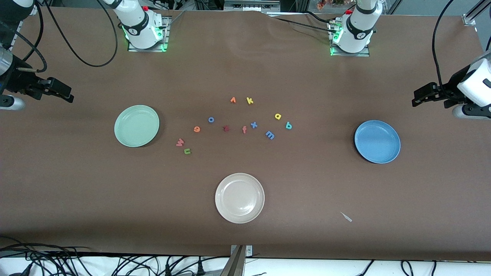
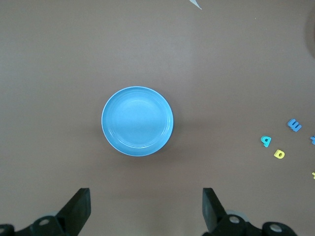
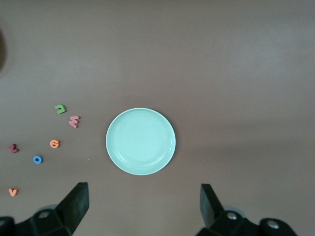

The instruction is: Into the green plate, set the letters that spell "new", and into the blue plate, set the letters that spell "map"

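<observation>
The green plate [image 1: 136, 125] [image 3: 141, 141] lies empty toward the right arm's end of the table. Beside it lie the pinkish w [image 1: 179, 143] [image 3: 74, 121], the olive n [image 1: 187, 151] [image 3: 60, 108] and the orange e [image 1: 196, 129] [image 3: 54, 143]. The blue plate [image 1: 377, 141] [image 2: 137, 121] lies empty toward the left arm's end. The blue m [image 1: 270, 134] [image 2: 294, 125], teal p [image 1: 288, 125] [image 2: 266, 141] and yellow a [image 1: 278, 116] [image 2: 279, 154] lie on the table between the two plates. My right gripper [image 1: 66, 94] [image 3: 143, 196] hangs open near the green plate. My left gripper [image 1: 420, 96] [image 2: 146, 201] hangs open near the blue plate.
A cream-white plate [image 1: 239, 197] lies nearer the front camera, mid-table. Other letters lie among the task's letters: orange v [image 1: 233, 100], yellow k [image 1: 249, 101], blue o [image 1: 211, 120], a dark red letter [image 1: 226, 128], orange f [image 1: 244, 130], blue x [image 1: 253, 124]. A white scrap [image 1: 346, 217] lies near the front edge.
</observation>
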Available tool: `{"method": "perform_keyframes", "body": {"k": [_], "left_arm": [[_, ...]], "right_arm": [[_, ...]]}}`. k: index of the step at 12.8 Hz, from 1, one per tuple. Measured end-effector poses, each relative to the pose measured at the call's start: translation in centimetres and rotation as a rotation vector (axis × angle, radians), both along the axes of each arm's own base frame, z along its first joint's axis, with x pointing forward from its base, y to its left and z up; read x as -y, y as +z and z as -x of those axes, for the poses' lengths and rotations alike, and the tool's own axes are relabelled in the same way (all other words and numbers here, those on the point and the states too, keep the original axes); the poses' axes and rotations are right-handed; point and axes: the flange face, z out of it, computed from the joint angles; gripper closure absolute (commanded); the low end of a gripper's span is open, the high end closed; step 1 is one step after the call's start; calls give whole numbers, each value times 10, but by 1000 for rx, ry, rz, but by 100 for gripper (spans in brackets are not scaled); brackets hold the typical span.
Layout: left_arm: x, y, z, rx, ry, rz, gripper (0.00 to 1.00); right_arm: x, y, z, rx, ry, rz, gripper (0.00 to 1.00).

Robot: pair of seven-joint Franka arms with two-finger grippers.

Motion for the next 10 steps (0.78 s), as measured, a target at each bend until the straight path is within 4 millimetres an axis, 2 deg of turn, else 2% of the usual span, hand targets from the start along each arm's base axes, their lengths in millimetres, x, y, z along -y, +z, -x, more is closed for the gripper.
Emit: {"method": "perform_keyframes", "body": {"k": [10], "left_arm": [[0,0,0,0,0,0,0]], "right_arm": [[0,-1,2,-15,0,0,0]]}}
